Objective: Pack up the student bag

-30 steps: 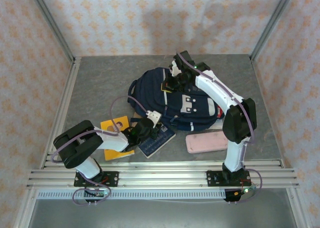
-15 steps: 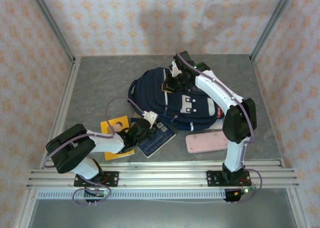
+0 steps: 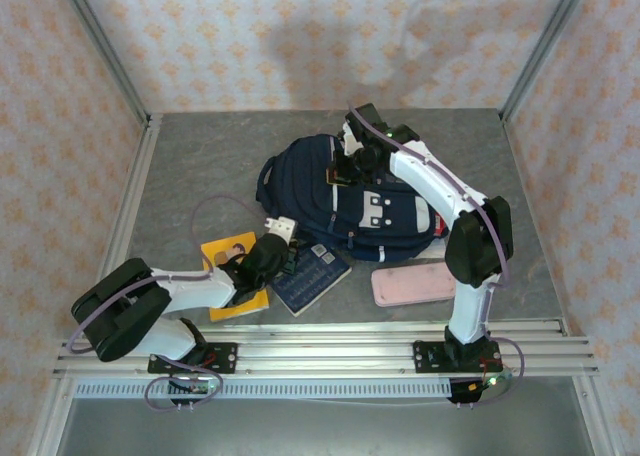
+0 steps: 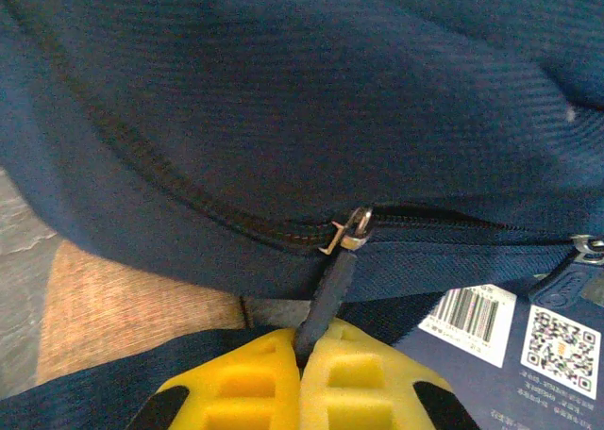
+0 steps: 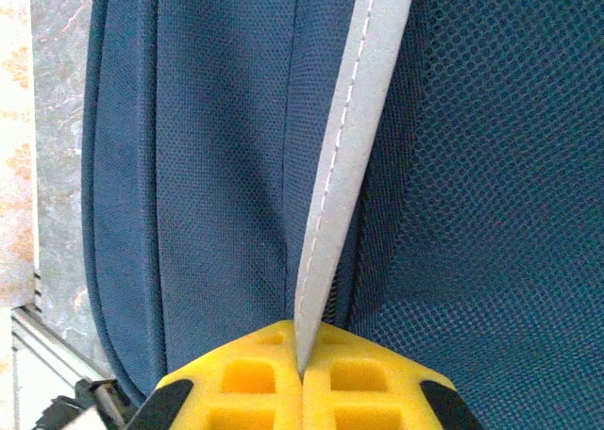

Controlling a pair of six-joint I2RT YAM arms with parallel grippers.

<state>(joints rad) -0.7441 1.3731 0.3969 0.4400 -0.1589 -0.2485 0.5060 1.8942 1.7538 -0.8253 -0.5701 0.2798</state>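
Left arm drawn back toward the near-left; left gripper (image 4: 300, 343) pinched on the zipper pull (image 4: 326, 293), likely to run the zip open. Right gripper (image 5: 300, 359) clamps a grey strap (image 5: 351, 138) (bracing, I judge). Student bag (image 3: 300, 186) lies mid-table (image 3: 190, 166).

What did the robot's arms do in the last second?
The left hand slid left along the near edge of the bag and closed on the zipper pull; its elbow swung out left. The right hand stayed clamped on the grey strap. The bag, yellow book, blue notebook and pink case stayed put.
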